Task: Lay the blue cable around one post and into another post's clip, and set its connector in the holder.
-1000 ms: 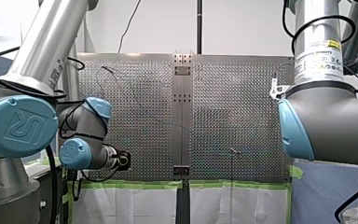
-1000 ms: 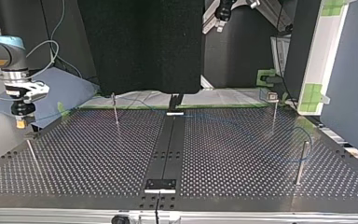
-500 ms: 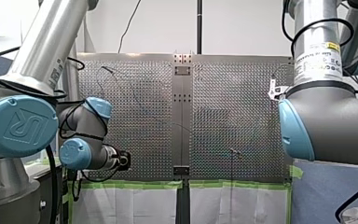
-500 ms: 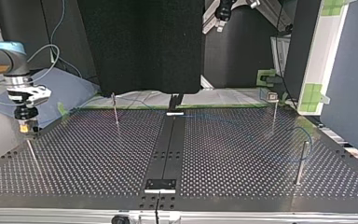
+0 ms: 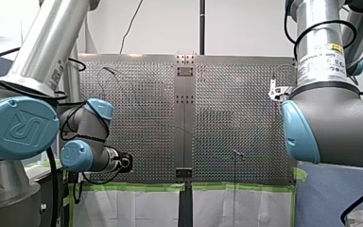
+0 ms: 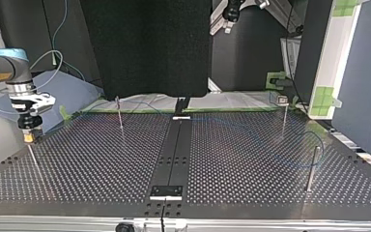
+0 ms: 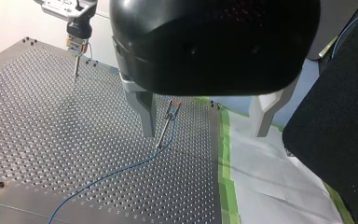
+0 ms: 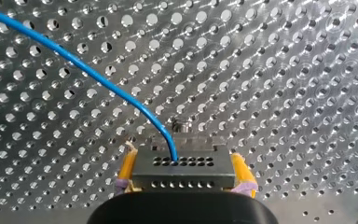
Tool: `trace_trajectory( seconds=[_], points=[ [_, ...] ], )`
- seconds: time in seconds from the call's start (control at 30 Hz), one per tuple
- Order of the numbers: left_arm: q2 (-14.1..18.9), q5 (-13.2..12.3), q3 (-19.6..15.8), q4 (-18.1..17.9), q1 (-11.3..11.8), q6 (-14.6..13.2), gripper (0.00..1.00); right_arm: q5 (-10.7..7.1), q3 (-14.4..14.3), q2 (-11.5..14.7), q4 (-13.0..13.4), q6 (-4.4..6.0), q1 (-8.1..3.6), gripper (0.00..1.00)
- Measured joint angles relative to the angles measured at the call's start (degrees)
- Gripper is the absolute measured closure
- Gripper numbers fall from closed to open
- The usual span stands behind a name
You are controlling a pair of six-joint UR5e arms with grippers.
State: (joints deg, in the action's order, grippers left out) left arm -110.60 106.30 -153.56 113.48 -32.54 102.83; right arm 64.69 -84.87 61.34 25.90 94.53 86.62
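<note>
- Right gripper [image 8: 182,156] is clamped on the grey connector [image 8: 182,173], with its yellow pads [image 8: 126,169] pressed against both sides.
- Blue cable [image 8: 98,77] leaves the connector's face and arcs away over the perforated table [image 8: 284,70].
- Seen in the top view, that gripper hangs directly over a thin post [image 6: 34,159] near the table's left edge; I cannot tell whether they touch.
- Left gripper [image 7: 203,134] has its fingers apart and holds nothing. A clip post [image 7: 164,128] stands well away from the fingers, and the cable trails away from its base.
</note>
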Motion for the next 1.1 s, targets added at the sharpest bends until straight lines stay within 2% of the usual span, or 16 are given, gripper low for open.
trace_trajectory(
  seconds=[0.67,1.1],
  points=[
    [0.0,-0.1,0.3,0.1,0.0,0.2,0.0,0.72,0.4,-0.6,-1.0,0.52,-0.04,1.0],
    [0.0,-0.1,0.4,0.2,0.0,0.4,0.0,0.7,1.6,-1.2,-2.1,0.68,0.07,1.0]
  ],
)
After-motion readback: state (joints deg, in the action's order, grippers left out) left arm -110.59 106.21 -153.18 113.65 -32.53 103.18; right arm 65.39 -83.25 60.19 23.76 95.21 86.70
